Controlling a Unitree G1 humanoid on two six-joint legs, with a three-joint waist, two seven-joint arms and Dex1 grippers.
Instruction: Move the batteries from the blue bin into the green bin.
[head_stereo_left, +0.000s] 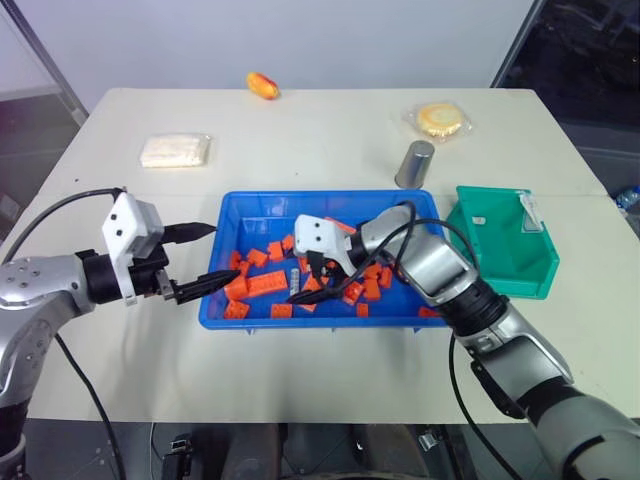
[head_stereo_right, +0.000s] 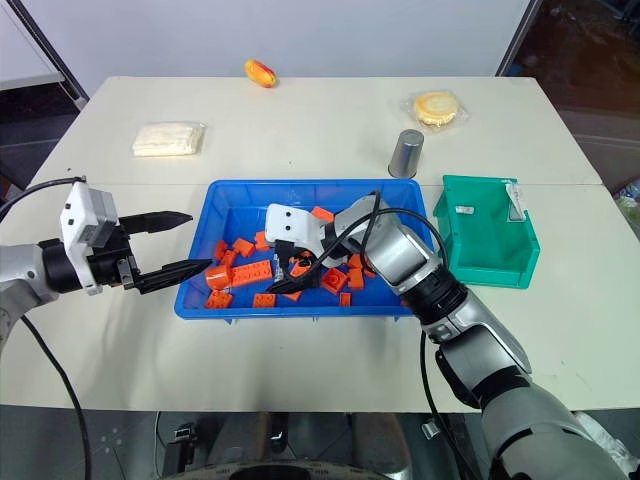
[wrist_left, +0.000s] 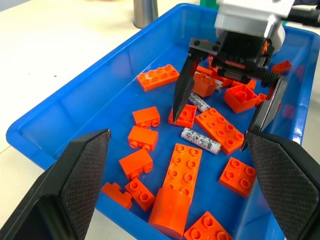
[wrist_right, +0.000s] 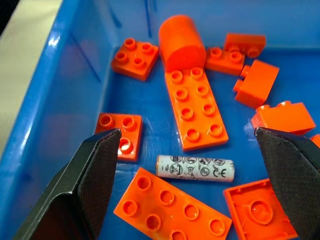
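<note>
The blue bin (head_stereo_left: 228, 202) sits mid-table, strewn with orange bricks. One battery (wrist_right: 195, 168), a silver cylinder with printed marks, lies flat on the bin floor among the bricks. My right gripper (wrist_right: 187, 131) is open, hovering just above that battery (wrist_left: 201, 141) with one finger on each side, and it holds nothing. A second battery (wrist_left: 198, 101) lies a little farther in, partly behind a finger. My left gripper (head_stereo_left: 225, 252) is open and empty at the bin's left wall, pointing inward. The green bin (head_stereo_left: 500, 262) stands right of the blue bin.
A grey metal can (head_stereo_left: 414, 164) stands just behind the blue bin's far right corner. Farther back on the table lie a white wrapped packet (head_stereo_left: 176, 151), a wrapped round biscuit (head_stereo_left: 441, 119) and an orange-yellow item (head_stereo_left: 263, 85).
</note>
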